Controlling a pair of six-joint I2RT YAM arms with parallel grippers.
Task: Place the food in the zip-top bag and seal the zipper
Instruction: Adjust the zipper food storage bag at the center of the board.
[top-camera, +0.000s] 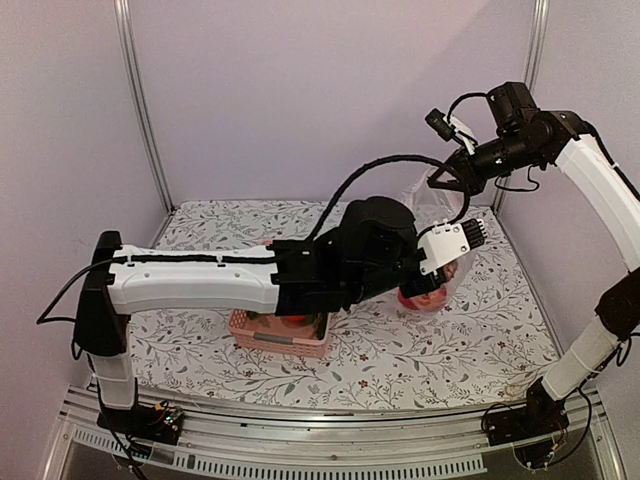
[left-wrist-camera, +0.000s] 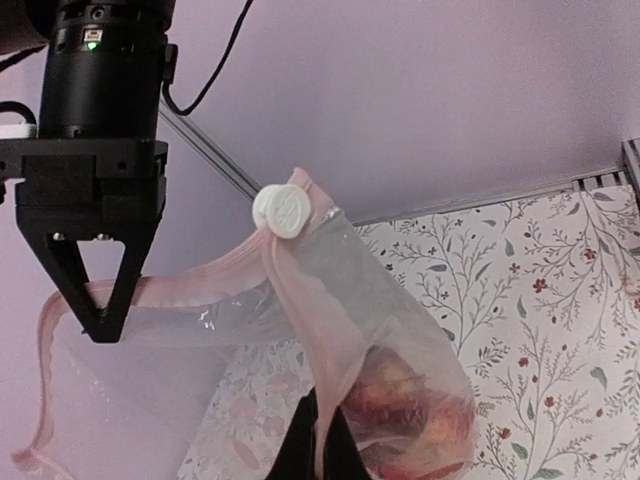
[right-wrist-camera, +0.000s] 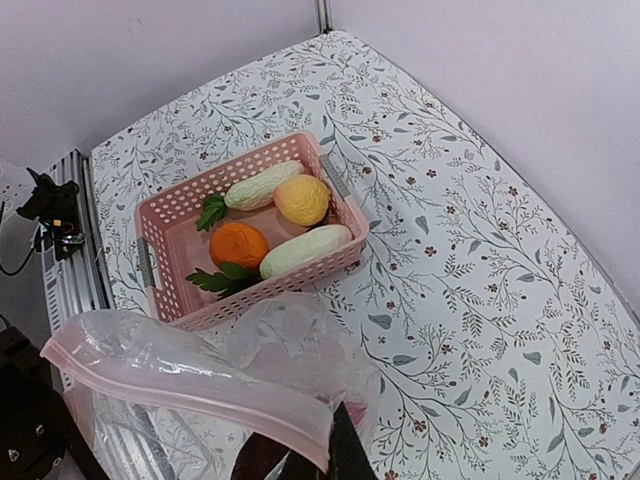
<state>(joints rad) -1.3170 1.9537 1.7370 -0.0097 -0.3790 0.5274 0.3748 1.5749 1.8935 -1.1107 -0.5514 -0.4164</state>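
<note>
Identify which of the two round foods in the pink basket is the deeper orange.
The orange lying beside the green leaves, seen in the right wrist view. The other round piece is paler and yellowish.

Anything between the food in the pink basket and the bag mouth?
Nothing on the table between the pink slatted plastic basket and clear crinkly zip-top bag. The left arm spans above the basket, though.
</note>
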